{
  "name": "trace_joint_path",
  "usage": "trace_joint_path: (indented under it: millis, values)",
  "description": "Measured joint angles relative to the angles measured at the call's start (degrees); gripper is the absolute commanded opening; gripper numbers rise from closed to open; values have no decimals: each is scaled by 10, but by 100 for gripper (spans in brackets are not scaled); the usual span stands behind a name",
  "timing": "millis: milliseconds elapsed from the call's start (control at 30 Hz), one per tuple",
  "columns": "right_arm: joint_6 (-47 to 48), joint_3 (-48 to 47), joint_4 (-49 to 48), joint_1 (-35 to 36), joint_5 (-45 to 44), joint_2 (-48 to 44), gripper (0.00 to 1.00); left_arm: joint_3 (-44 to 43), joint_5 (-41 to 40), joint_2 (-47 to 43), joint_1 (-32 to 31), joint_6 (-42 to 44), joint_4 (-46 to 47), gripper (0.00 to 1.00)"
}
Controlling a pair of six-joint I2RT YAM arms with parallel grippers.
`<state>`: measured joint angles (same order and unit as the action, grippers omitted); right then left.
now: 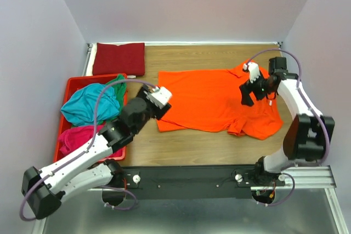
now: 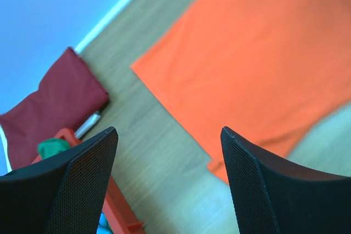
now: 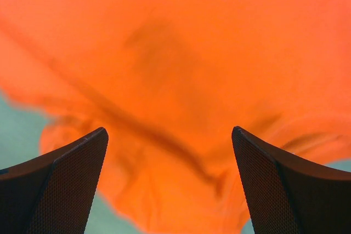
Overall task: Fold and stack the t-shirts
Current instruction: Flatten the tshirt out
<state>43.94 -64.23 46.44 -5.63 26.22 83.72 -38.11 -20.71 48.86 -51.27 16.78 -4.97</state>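
A bright orange t-shirt (image 1: 219,100) lies spread on the wooden table, its right side rumpled. My left gripper (image 1: 163,103) hovers at the shirt's near left corner. In the left wrist view it (image 2: 169,131) is open with bare wood between the fingers and the orange t-shirt (image 2: 263,53) to the right. My right gripper (image 1: 246,96) hangs over the shirt's right part. It (image 3: 169,131) is open above wrinkled orange cloth (image 3: 175,53) and holds nothing. A folded dark red t-shirt (image 1: 119,58) lies at the back left.
A red plastic crate (image 1: 70,83) stands at the table's left edge. It holds a teal tee (image 1: 90,105), a magenta tee (image 1: 77,135) and a green one (image 1: 118,82). White walls close in the table on three sides.
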Motion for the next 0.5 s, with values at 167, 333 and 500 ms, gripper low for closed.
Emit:
trace_joint_path:
  millis: [167, 333, 500]
  values:
    - [-82, -104, -119, 0, -9, 157, 100, -68, 86, 74, 158, -68, 40, 79]
    - [-122, -179, -177, 1, -65, 248, 100, -154, 197, 200, 247, -102, 56, 78]
    - [-188, -243, -247, 0, -129, 315, 100, -167, 235, 242, 258, -102, 62, 77]
